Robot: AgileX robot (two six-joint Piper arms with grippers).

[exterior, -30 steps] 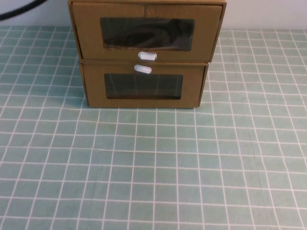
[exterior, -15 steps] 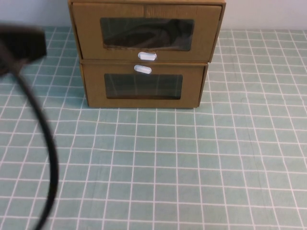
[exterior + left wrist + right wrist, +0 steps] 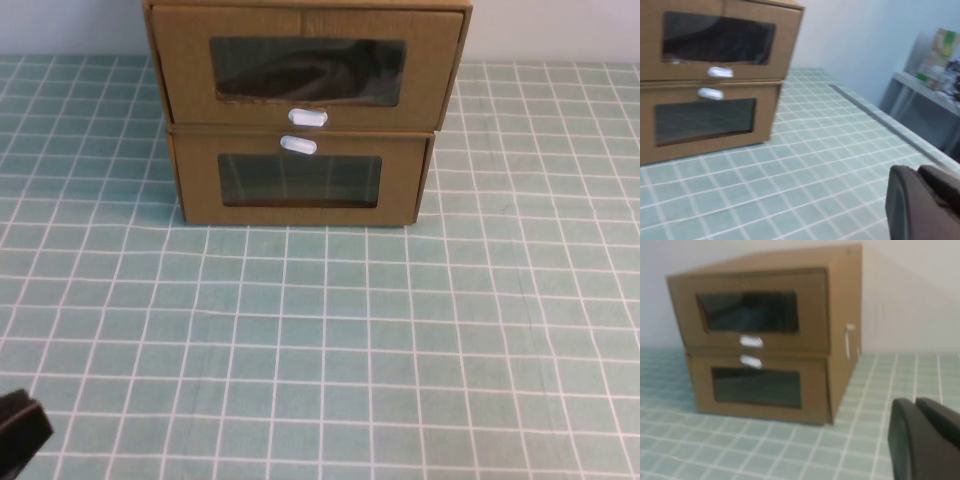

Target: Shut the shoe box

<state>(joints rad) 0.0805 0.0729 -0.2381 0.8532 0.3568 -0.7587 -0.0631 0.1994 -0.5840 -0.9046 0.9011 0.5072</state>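
Left tool (image 3: 18, 432) withdrew to green mat's (image 3: 330, 330) near-left corner; right tool (image 3: 920, 437) above.

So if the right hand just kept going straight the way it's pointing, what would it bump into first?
Probably the shoe box stack: the right hand faces its front right corner with only bare table between. Depth is hard to judge. The left hand sits low, near the table's left front.

Showing only as a dark corner at the high view's lower left edge: left pincer (image 3: 20, 435), fingers out of frame. Cropping at the frame edge in its wrist view: right pincer (image 3: 927, 440), opening unreadable. Blurring into shadow behind the shoe box (image 3: 305, 65) window: contents. Running past the top edge: box roof.
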